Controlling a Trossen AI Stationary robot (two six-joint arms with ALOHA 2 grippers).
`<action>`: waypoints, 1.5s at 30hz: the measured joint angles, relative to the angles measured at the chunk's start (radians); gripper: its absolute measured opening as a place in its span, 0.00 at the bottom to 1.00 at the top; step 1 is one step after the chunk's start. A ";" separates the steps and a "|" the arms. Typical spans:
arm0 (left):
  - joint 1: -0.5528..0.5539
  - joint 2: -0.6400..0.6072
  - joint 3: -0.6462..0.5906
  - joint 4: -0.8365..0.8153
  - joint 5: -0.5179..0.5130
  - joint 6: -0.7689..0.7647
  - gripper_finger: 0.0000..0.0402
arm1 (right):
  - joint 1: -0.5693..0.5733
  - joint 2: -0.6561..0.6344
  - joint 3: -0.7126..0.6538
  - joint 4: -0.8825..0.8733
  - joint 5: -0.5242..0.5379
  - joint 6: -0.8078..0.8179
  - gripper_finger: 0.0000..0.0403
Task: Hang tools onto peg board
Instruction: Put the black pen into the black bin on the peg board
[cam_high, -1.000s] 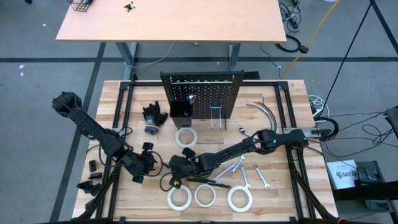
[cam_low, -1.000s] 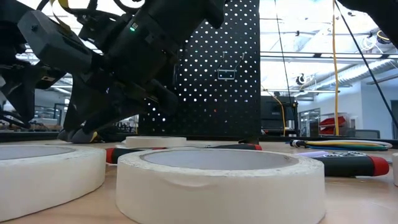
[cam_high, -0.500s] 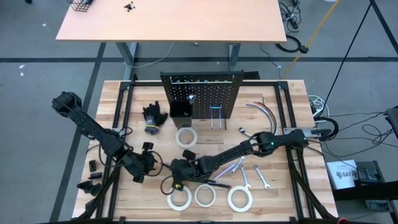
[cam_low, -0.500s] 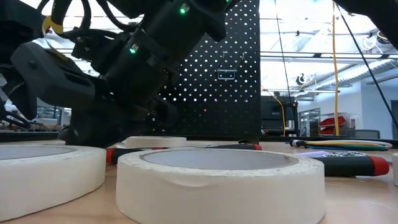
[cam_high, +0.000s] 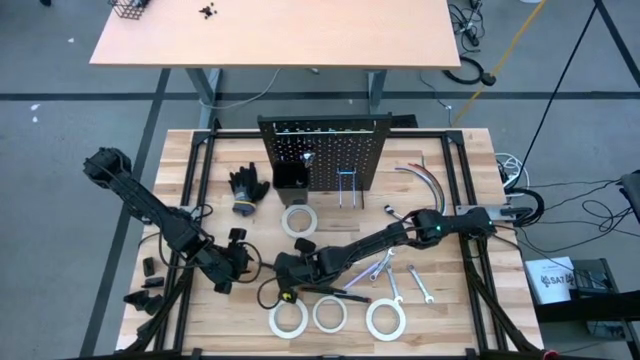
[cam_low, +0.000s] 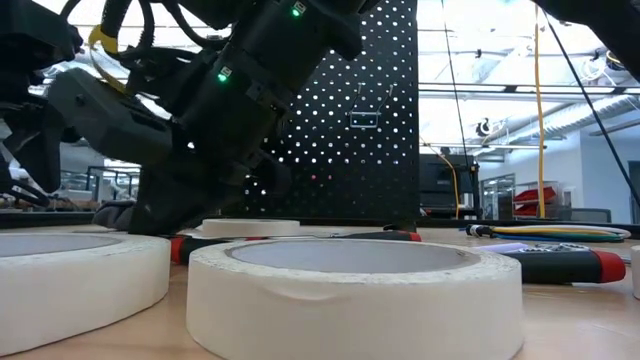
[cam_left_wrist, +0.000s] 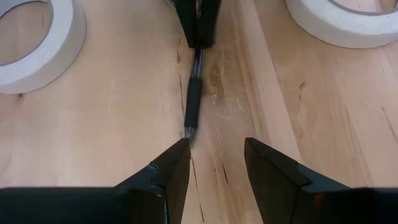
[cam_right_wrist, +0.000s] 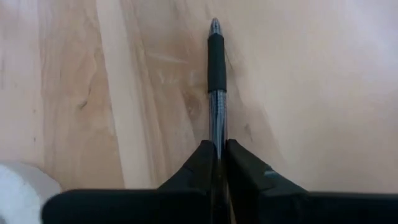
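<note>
Right gripper (cam_right_wrist: 219, 163) sits low at the centre-bottom of the high view, fingers pinched together on the shaft of a thin pen (cam_right_wrist: 215, 74); in its own wrist view the shaft runs straight out from between the fingers, the black collar and tip lying on or just above the wood, which one I cannot tell. Left gripper (cam_left_wrist: 215, 163) waits left of it in the high view, fingers apart, facing the same pen tip from the opposite side, close but not touching. Peg board (cam_high: 325, 150) stands upright at upper centre, well apart from the grip. Tape rolls (cam_high: 330, 314) lie in a row along the bottom edge, another roll (cam_high: 299, 220) nearer the board; wrenches (cam_high: 395, 285) lie to the right. Risks, as I judge them: the hold is on a thin smooth shaft, so the pen may pivot or slip when lifted; the long carry to the board gives it room to swing; the open left fingers stand in its line and could knock the tip.
</note>
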 joint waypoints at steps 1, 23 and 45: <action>0.000 0.000 0.000 0.000 -0.004 0.000 0.39 | -0.002 0.000 0.000 0.000 -0.003 0.000 0.04; 0.028 0.005 -0.047 0.161 -0.062 0.178 0.39 | -0.021 0.001 -0.002 0.033 -0.024 0.030 0.06; 0.073 0.009 -0.125 0.295 0.011 0.247 0.39 | -0.058 0.003 -0.004 0.123 -0.183 0.083 0.05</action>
